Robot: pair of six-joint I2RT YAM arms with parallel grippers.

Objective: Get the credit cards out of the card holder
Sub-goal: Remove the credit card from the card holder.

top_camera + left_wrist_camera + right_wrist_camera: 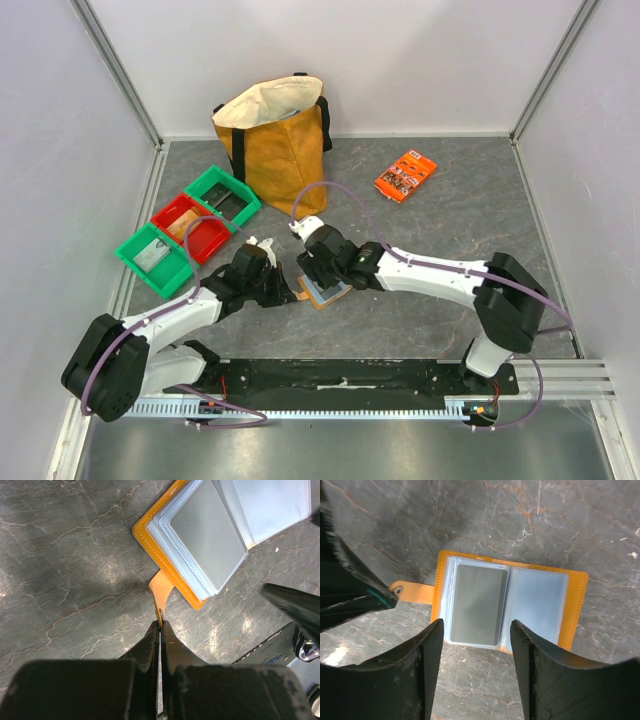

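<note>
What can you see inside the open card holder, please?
Inside the card holder, one grey card shows under clear plastic on one page; the facing sleeve looks empty. Further sleeves are stacked beneath, so any cards in them are covered.

Top external: high, behind arm bases, looks down and forward; card holder (322,292) small, mid-frame, far below.
Left wrist: low, very near card holder's strap side, looks along left gripper (161,625).
Right wrist: close above card holder, faces straight down past right gripper (476,623).
Shared by all three: card holder, table (450,215) around it.
</note>
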